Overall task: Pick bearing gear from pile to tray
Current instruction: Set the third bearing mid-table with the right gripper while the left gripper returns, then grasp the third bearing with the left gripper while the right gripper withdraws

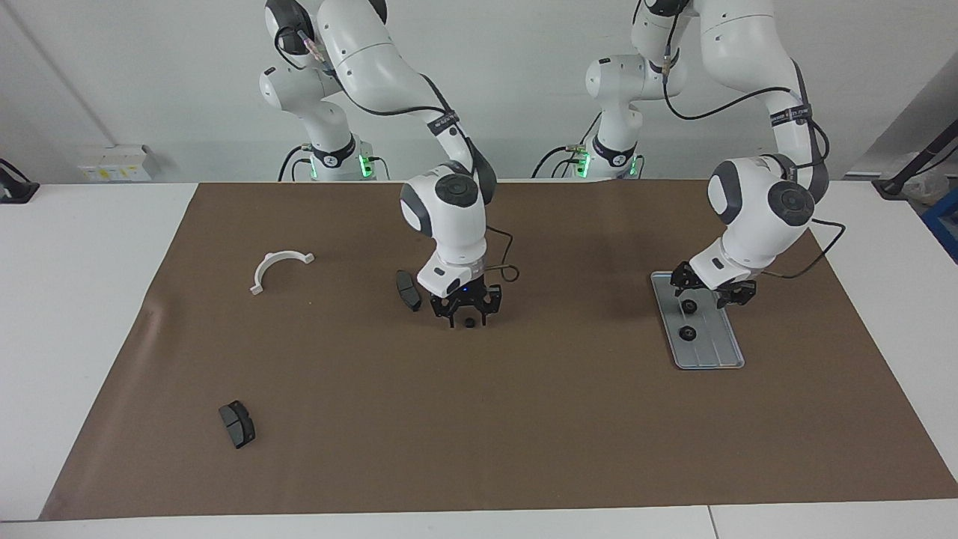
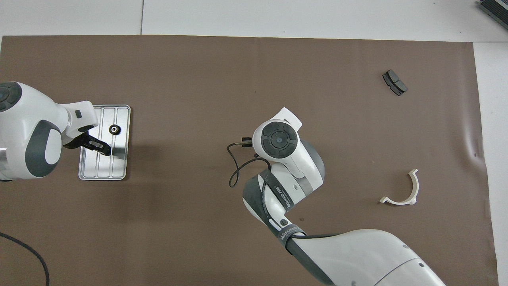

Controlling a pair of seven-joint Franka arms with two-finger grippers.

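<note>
The silver tray (image 1: 718, 352) (image 2: 119, 167) lies toward the left arm's end of the table. Two small black gears rest on it: one (image 1: 686, 333) (image 2: 115, 129) farther from the robots, the other (image 1: 689, 305) right under my left gripper (image 1: 708, 298) (image 2: 97, 145). That gripper is open just above the tray and holds nothing. Mid-table, my right gripper (image 1: 468, 314) is open and low over the mat, and a third black gear (image 1: 469, 322) sits on the mat between its fingers. In the overhead view the right wrist hides this gripper and gear.
A dark grey pad (image 1: 408, 290) lies beside the right gripper. Another pad (image 1: 237, 424) (image 2: 395, 82) and a white half-ring (image 1: 278, 268) (image 2: 401, 190) lie toward the right arm's end of the brown mat (image 1: 569, 434).
</note>
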